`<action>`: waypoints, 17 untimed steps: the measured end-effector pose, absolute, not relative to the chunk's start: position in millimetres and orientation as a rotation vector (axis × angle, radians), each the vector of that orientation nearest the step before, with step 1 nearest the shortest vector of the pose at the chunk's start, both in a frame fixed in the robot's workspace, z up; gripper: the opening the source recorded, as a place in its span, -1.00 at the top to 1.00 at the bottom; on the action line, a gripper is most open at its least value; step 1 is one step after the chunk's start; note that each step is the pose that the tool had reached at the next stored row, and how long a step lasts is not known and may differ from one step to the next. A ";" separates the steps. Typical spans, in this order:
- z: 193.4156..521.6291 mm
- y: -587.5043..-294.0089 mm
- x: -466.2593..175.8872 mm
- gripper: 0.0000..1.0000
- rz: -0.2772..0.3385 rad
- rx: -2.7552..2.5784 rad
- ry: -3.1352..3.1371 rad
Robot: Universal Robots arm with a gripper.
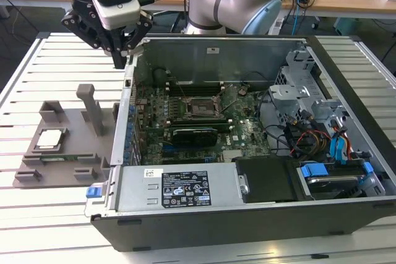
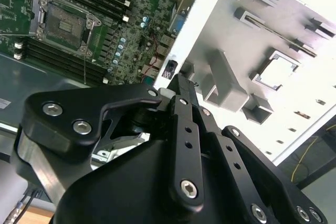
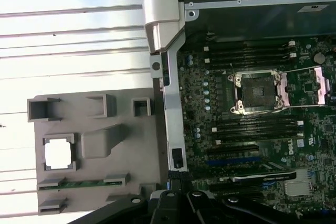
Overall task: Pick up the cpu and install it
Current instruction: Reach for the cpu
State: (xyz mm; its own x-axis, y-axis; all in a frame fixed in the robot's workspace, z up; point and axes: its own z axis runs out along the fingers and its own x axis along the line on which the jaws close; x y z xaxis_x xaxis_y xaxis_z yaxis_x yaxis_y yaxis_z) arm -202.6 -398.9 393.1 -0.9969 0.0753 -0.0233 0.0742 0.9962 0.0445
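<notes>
Gripper [image 1: 117, 63] hovers above case [image 1: 216, 44] wall edge; cpu [image 1: 51, 139] sits unobstructed on tray [image 1: 68, 122].

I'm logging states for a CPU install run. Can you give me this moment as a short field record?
cpu: small flat square silver chip, seated in a tray recess
tray: large grey plastic tray with posts, at the exterior view's left of the open grey computer case
gripper: black gripper above the case's tray-side wall, jaws shut, empty
socket: black square socket frame on the green motherboard, no chip in it
</notes>
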 end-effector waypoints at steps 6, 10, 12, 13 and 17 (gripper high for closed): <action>393.1 -398.9 -209.2 0.79 0.068 0.117 3.114; 393.1 -398.9 -212.7 0.79 0.068 0.117 3.114; 393.1 -398.8 -215.2 0.79 0.068 0.117 3.114; 393.1 -398.8 -216.3 0.79 0.068 0.117 3.114; 393.1 -398.9 -222.1 0.79 0.068 0.117 3.114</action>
